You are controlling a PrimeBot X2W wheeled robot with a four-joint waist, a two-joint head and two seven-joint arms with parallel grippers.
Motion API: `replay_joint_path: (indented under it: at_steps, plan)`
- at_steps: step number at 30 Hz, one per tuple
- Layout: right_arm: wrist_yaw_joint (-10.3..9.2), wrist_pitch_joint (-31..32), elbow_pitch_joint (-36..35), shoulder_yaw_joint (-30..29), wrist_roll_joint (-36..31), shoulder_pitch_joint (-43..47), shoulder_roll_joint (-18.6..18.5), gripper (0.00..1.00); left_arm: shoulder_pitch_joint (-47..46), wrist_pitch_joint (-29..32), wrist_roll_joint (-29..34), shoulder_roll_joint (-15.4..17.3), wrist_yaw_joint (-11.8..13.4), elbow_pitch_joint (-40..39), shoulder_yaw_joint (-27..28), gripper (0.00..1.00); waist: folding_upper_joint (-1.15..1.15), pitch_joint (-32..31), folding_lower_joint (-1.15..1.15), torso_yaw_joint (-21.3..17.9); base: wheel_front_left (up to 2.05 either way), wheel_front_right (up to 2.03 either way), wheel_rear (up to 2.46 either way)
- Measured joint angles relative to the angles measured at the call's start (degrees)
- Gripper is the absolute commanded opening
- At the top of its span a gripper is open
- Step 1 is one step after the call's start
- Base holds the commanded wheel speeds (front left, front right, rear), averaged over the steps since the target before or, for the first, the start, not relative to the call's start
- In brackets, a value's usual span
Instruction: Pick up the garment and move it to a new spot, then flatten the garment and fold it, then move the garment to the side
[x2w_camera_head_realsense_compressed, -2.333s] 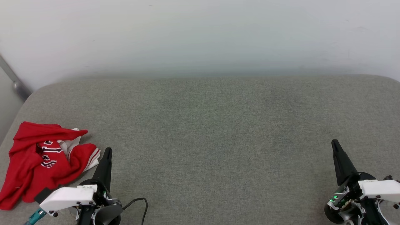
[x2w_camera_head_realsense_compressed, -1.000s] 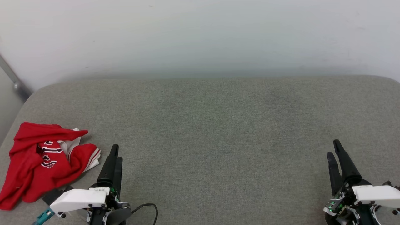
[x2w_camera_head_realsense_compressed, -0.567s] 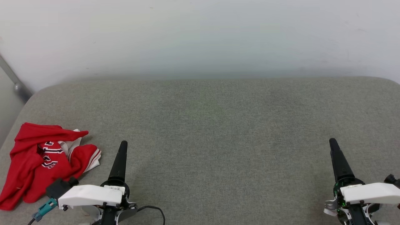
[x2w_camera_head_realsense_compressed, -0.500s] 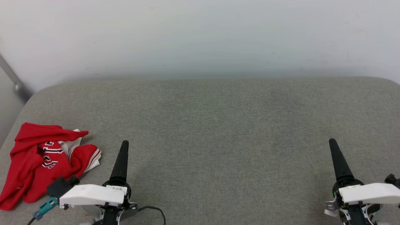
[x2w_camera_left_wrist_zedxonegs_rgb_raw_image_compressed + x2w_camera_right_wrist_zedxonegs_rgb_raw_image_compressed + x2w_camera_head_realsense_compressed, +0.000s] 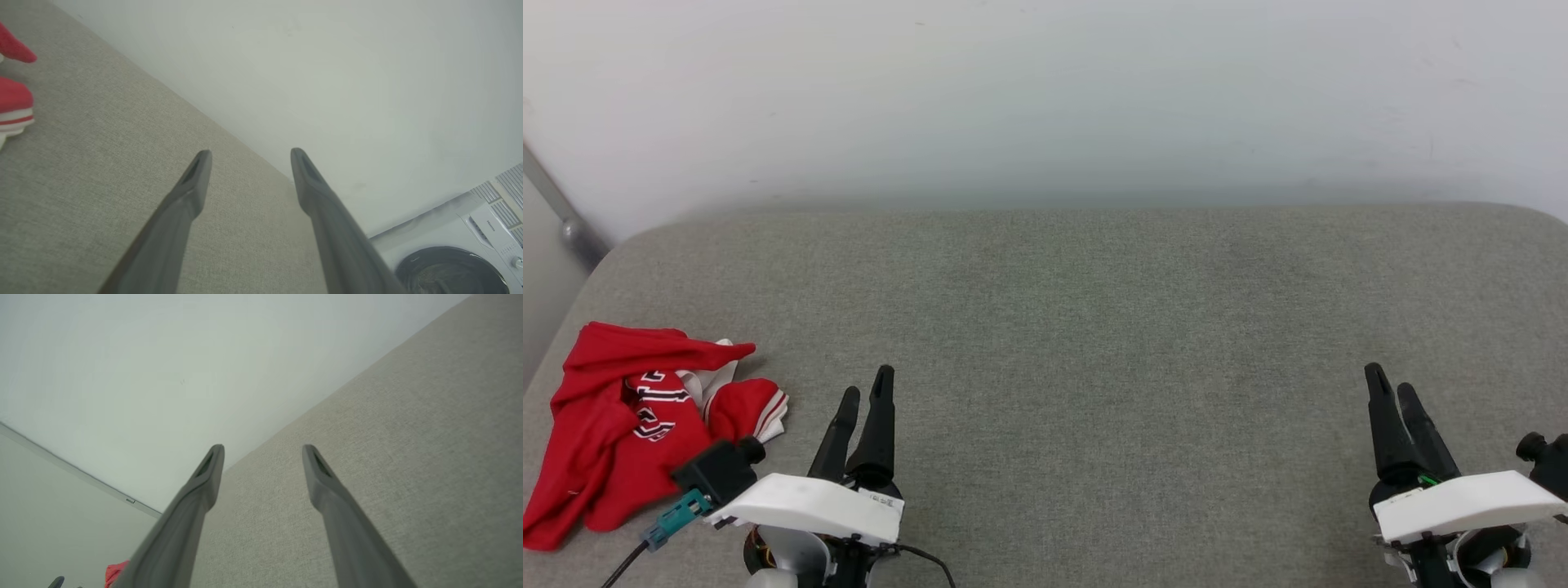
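The garment [image 5: 629,433] lies crumpled at the left end of the grey cushion [image 5: 1094,327], red with white striped panels and black lettering. Its edge shows at the left of the left wrist view as the garment [image 5: 14,102], and a scrap of the garment [image 5: 116,571] sits low in the right wrist view. My left gripper [image 5: 866,384] hovers just right of it, open, nothing between its fingers. My right gripper [image 5: 1390,380] hangs open and empty over the cushion's right end.
A pale wall [image 5: 1045,98] rises right behind the cushion. A grey pole [image 5: 560,212] leans at the far left. A washing machine [image 5: 453,261] stands beyond the cushion's end in the left wrist view. A black cable [image 5: 923,559] trails by my left wrist.
Both wrists have rolled, so two fingers of each gripper show now. My left gripper has drifted right, away from the garment. The garment has not moved.
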Motion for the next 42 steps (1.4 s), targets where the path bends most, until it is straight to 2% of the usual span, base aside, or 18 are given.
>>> replay_joint_path:
  at_steps: [12,20,31,42]
  plan:
    - [0.0,-0.15,-1.77,0.55,-12.66,0.65,0.14,1.0,-0.3,-2.21,12.65,0.59,1.19,0.18,-2.25,1.0,0.0,-0.23,0.0,0.01,0.0,0.0,0.0]
    - [0.0,-0.08,-2.87,1.09,-19.17,1.14,0.21,1.0,-0.42,-3.5,19.24,1.37,2.9,0.19,-3.78,1.0,0.0,-0.41,0.0,0.07,0.0,0.0,0.0]
    - [0.01,0.19,-4.27,1.1,-27.14,1.82,0.25,1.0,-0.96,-5.09,26.44,2.38,4.75,0.35,-5.82,1.0,0.0,-0.75,0.0,0.15,0.0,0.0,0.0]
    - [0.01,0.93,-4.91,0.96,-32.38,2.49,0.26,1.0,-1.35,-6.71,31.73,2.87,6.19,1.49,-7.19,1.0,0.0,-0.99,0.01,0.17,0.0,0.0,0.0]
